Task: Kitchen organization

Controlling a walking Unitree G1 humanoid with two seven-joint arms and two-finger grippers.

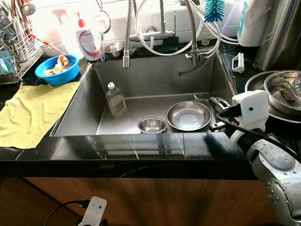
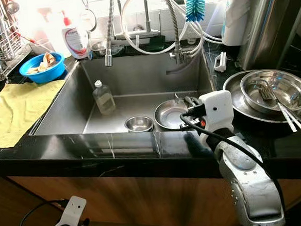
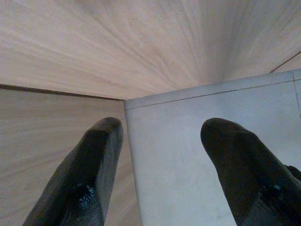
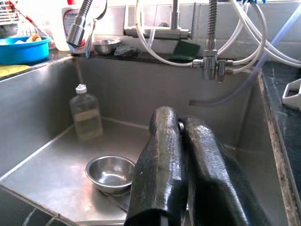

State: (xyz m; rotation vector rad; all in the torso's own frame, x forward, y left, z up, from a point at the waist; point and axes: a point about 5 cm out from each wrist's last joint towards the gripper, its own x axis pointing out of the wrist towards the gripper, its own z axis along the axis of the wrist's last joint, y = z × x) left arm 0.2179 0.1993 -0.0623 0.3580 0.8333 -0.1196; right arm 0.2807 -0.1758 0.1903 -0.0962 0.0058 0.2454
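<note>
1. Left gripper [image 3: 160, 165] hangs idle at lower left of the head views, by the wood cabinet front, fingers spread wide, empty.
2. Right gripper [image 4: 186, 155] sits at centre right, over the sink's [image 1: 78, 113] near right rim, fingers pressed together, holding a thin metal utensil.
3. Sink centre: small bowl [image 1: 152, 125] beside a plate [image 1: 188, 115]; bottle [image 1: 115, 99] stands upright centre left.
4. Right edge: stacked steel dishes [image 1: 289, 95] with utensils on the counter.
5. Upper left: blue bowl [image 1: 57, 69] of scraps, yellow cloth [image 1: 29, 113] below it.
6. Progress: early, I judge; bowl, plate and bottle not yet cleared from the sink.
</note>
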